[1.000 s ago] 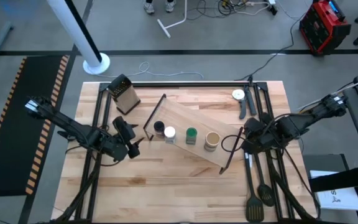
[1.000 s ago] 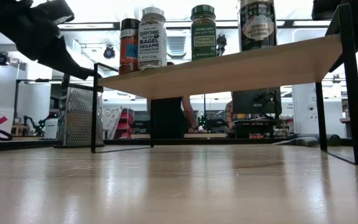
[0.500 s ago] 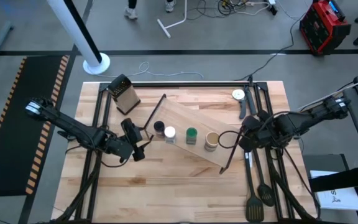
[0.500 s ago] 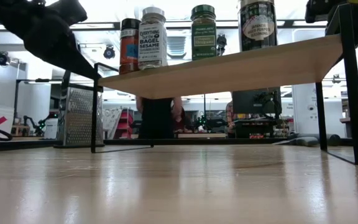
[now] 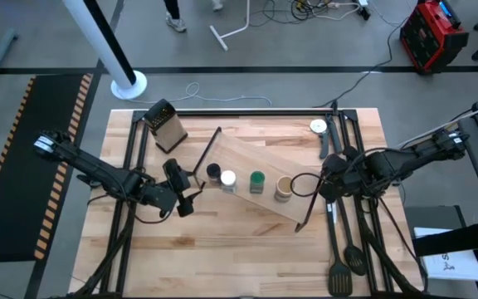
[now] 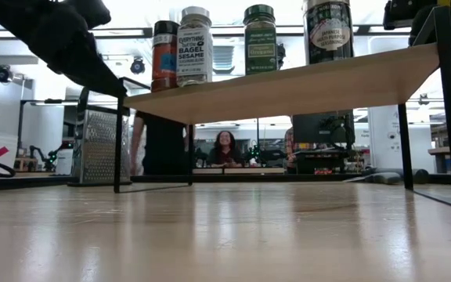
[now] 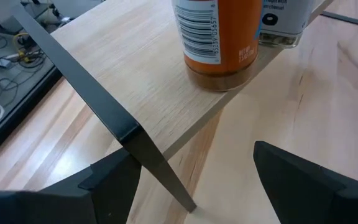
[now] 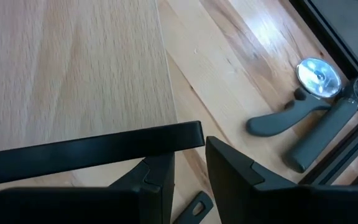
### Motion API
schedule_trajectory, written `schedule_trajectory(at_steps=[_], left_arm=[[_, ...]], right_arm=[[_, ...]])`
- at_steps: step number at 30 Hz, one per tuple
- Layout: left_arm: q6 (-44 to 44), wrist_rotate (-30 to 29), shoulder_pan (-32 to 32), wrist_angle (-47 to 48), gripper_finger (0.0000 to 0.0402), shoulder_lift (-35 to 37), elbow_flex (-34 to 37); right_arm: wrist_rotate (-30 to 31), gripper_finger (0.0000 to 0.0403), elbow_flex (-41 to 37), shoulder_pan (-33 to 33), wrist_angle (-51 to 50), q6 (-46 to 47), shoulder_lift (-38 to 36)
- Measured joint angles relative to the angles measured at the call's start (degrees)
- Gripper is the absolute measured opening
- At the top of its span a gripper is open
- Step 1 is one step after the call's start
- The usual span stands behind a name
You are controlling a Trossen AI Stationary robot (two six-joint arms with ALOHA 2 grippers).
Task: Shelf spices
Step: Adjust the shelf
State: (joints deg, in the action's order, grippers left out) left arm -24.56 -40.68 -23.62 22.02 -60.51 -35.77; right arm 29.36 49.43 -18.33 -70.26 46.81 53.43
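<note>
The shelf (image 5: 264, 156) is a light-wood board on black frame ends, standing slantwise on the table. Four spice jars stand upright in a row on it: black lid (image 5: 213, 172), white (image 5: 228, 178), green (image 5: 257, 180), tan (image 5: 283, 188). They also show in the low view (image 6: 260, 39). My left gripper (image 5: 191, 193) is open at the shelf's left frame end. That end's black bar (image 7: 104, 106) runs between its fingers, close to one finger (image 7: 114, 177). My right gripper (image 5: 320, 183) is at the far corner of the right frame end. My left gripper has the left frame bar between its open fingers; whether a finger touches it, I cannot tell. My right gripper has its fingers (image 8: 229, 174) nearly together at the far corner of the right frame end, just under the top bar's end (image 8: 185, 135). The bar and fingers hide the contact. The shelf stands on the table.
A box grater (image 5: 164, 126) stands beyond the shelf's left end. A pizza cutter (image 5: 319, 127) lies near the far right corner. Dark spatulas (image 5: 343, 266) lie along the right edge. Bare tabletop lies in front of the shelf. People show in the room behind (image 6: 225, 147).
My left gripper has moved toward the table's right, up to the shelf's left frame end. My right gripper has shifted slightly left onto the right frame end. The shelf, with its jars still upright, has slid a little toward the right and near edges.
</note>
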Motion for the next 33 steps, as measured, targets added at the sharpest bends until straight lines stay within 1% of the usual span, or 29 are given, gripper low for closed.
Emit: schedule_trajectory(at_steps=[15,25,31,33], left_arm=[[-2.2,5.3,-0.6,-0.3,0.0295,0.7,-0.2],[-4.4,5.8,-2.5,-0.3,0.0295,1.2,-0.2],[-5.4,7.5,-4.3,-1.2,0.0295,1.3,-0.8],[-5.5,8.5,-4.8,-1.7,0.0295,1.1,-1.4]], right_arm=[[0.7,0.0073,0.0,0.0,0.0,-2.4,0.0],[0.2,0.0073,-0.1,3.3,2.1,-6.7,0.0],[0.2,0.0073,-0.1,4.4,2.5,-7.8,0.0],[0.2,0.0073,-0.1,4.7,4.0,-7.9,0.0]])
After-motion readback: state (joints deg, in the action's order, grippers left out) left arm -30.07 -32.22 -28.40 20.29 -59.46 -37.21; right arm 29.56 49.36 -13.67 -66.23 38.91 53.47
